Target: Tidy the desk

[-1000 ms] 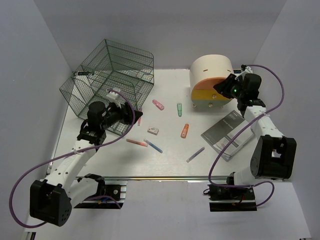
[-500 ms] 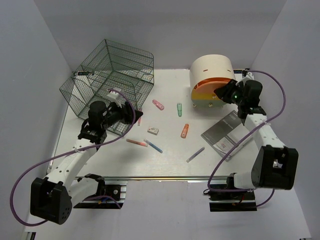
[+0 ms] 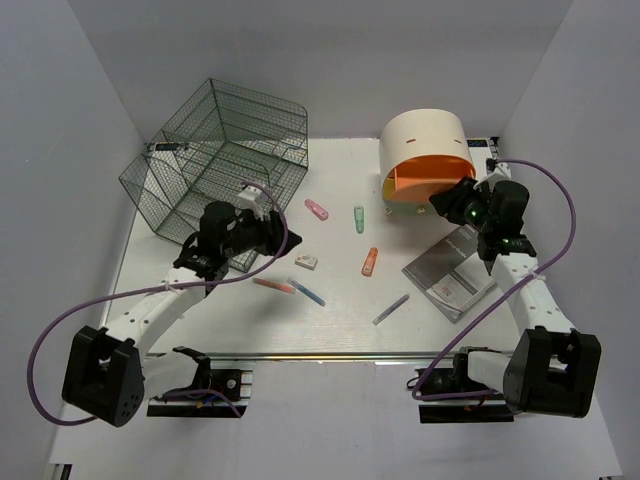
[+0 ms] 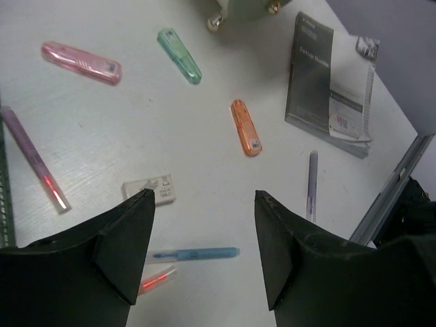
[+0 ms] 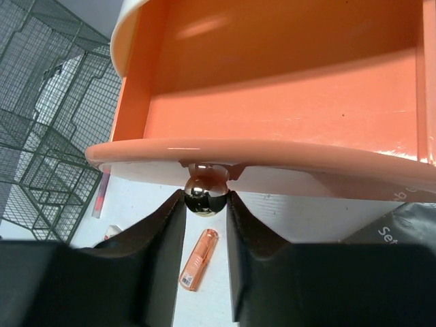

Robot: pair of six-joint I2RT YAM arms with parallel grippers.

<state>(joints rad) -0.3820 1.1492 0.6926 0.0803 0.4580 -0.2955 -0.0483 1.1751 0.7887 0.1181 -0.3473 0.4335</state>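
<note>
The white desk (image 3: 340, 330) holds scattered small items: a pink case (image 3: 316, 209), a green case (image 3: 359, 219), an orange case (image 3: 370, 261), a white eraser (image 3: 306, 262), a blue pen (image 3: 308, 293) and a purple pen (image 3: 390, 309). My left gripper (image 3: 278, 235) is open and empty, hovering above the eraser (image 4: 151, 190) and blue pen (image 4: 197, 254). My right gripper (image 3: 443, 200) is shut on the metal knob (image 5: 206, 193) of the orange drawer (image 5: 272, 88), which stands pulled out of the cream box (image 3: 425, 140).
A dark wire-mesh cage (image 3: 215, 160) lies at the back left, close to my left arm. A grey booklet (image 3: 455, 272) lies at the right under my right arm. A pink-red pen (image 3: 272, 285) lies beside the blue pen. A metal rail (image 3: 320, 355) edges the front.
My right gripper has pulled the orange drawer out toward the front by its knob. My left gripper has moved right, away from the cage and over the eraser.
</note>
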